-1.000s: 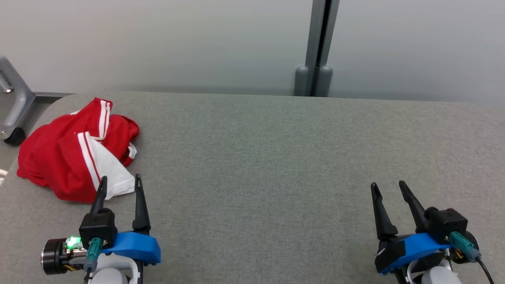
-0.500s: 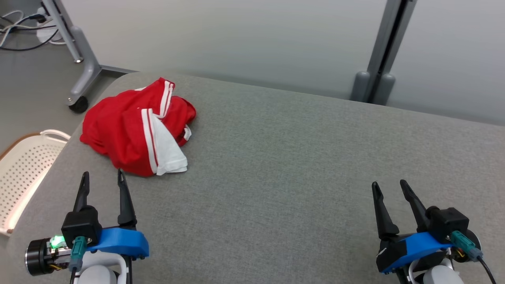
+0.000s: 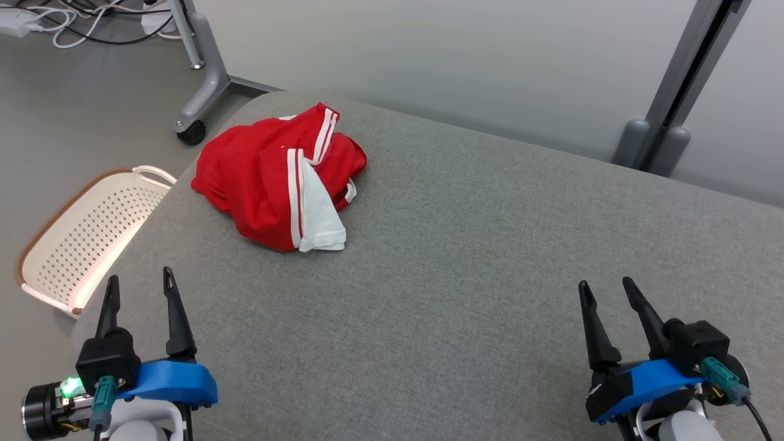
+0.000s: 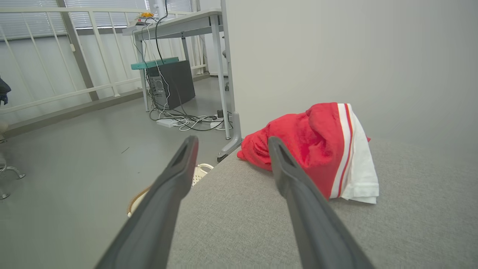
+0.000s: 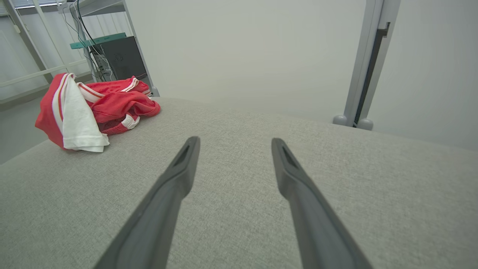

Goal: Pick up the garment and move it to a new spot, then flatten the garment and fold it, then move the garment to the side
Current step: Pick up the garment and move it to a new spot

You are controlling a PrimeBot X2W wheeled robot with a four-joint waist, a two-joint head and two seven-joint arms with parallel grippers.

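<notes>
The garment [image 3: 275,177] is red with white stripes and a white panel, lying crumpled near the far left corner of the grey padded table [image 3: 465,275]. It also shows in the left wrist view [image 4: 317,149] and the right wrist view [image 5: 86,108]. My left gripper [image 3: 139,278] hovers open over the table's near left edge, well short of the garment, with nothing between its fingers. My right gripper [image 3: 603,285] stands open and empty at the near right, far from the garment.
A cream perforated basket [image 3: 79,245] sits on the floor off the table's left edge. A wheeled grey stand leg [image 3: 199,86] and cables [image 3: 79,24] lie beyond the far left corner. A grey wall with an upright post [image 3: 680,92] closes the back.
The camera has turned left, so the whole scene has shifted right in the head view and the basket has come into sight. Both grippers remain open; the garment lies as before.
</notes>
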